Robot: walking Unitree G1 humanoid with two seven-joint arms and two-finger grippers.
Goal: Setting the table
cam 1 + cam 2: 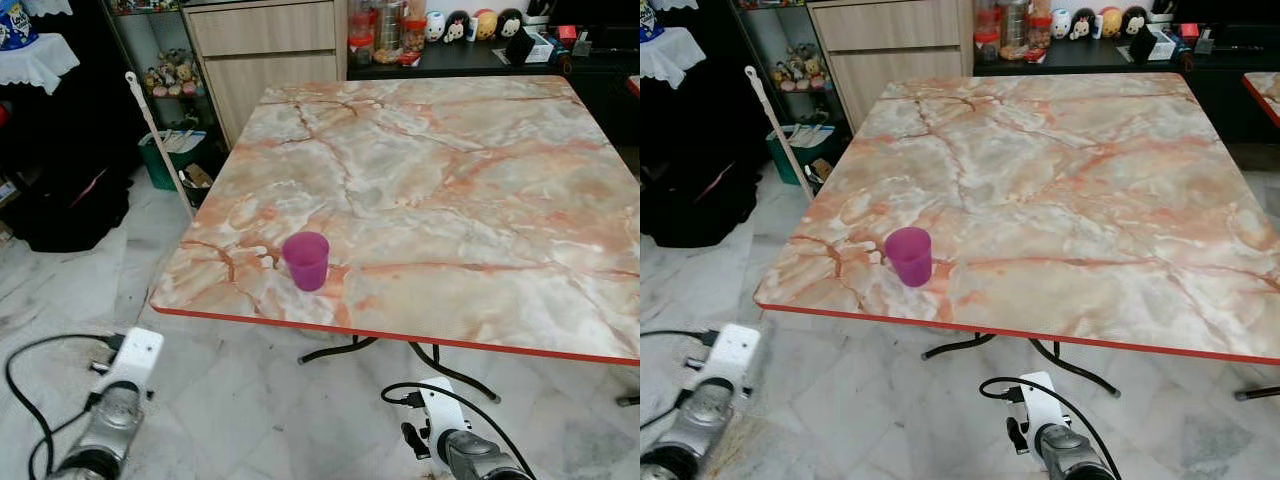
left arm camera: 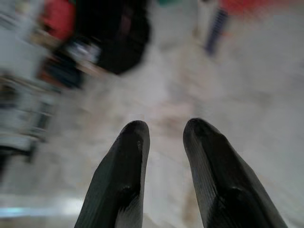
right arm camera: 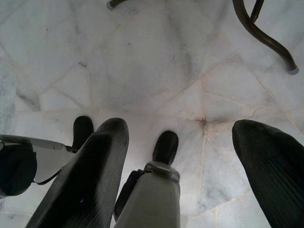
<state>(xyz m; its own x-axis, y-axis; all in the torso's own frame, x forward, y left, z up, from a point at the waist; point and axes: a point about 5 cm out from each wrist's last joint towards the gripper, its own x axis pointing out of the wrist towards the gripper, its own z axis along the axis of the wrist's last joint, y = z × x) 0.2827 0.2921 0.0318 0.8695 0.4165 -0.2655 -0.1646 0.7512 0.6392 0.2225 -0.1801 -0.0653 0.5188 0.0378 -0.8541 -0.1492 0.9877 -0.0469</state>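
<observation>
Both arms hang low before the table (image 1: 480,200); left tool (image 2: 164,137) slightly parted, right tool (image 3: 178,137) wide, both empty.

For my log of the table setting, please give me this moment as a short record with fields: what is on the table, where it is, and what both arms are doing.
table: marble-pattern top with red edge
on table: one purple cup, upright, near the front edge on the robot's left side
left end effector: open, holding nothing, hanging low over the floor
right end effector: open wide, holding nothing, pointing down at the floor
task progress: only the cup is set
</observation>
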